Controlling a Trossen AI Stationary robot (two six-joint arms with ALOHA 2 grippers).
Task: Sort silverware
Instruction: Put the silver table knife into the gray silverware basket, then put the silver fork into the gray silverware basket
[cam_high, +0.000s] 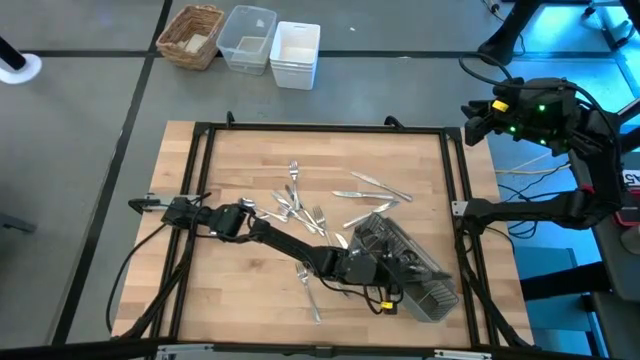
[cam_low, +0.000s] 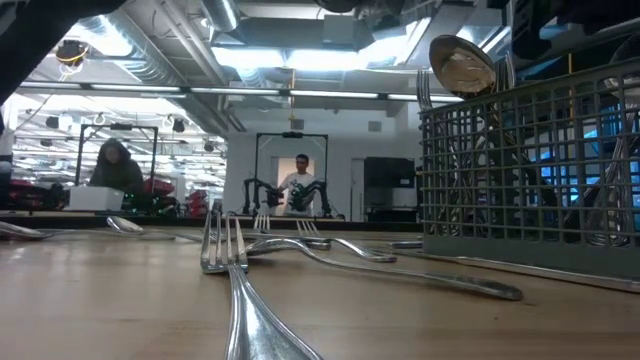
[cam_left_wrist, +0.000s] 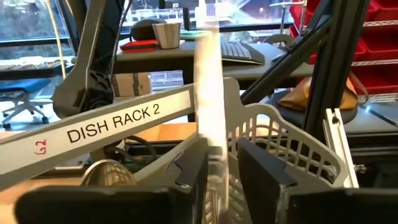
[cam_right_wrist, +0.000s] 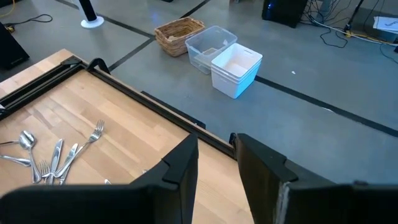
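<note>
The grey slatted caddy (cam_high: 412, 262) stands at the table's near right, with a spoon (cam_low: 462, 62) and other pieces upright in it. Loose silverware (cam_high: 300, 205) lies flat mid-table, three knives (cam_high: 372, 185) lie farther right, and a fork (cam_high: 310, 292) lies nearer the front edge. My left gripper (cam_high: 385, 264) reaches level over the caddy. A blurred silver piece (cam_left_wrist: 208, 81) stands upright between its parted fingers, above the caddy's wall (cam_left_wrist: 292, 143). My right gripper (cam_high: 470, 106) waits open and empty, raised beyond the table's far right corner. My left gripper (cam_left_wrist: 224, 168) has the upright silver piece's lower part (cam_left_wrist: 217, 163) between its two fingers, which come in level across it. A gap shows between the piece and one finger (cam_left_wrist: 261, 174). I cannot tell whether the other finger touches it.
A black frame (cam_high: 320, 127) runs around the wooden table. Beyond the far edge, on the floor, stand a wicker basket (cam_high: 192, 35), a clear bin (cam_high: 247, 38) and a white bin (cam_high: 296, 52). A strip labelled DISH RACK 2 (cam_left_wrist: 112, 124) crosses beside the caddy. People sit far behind the table.
</note>
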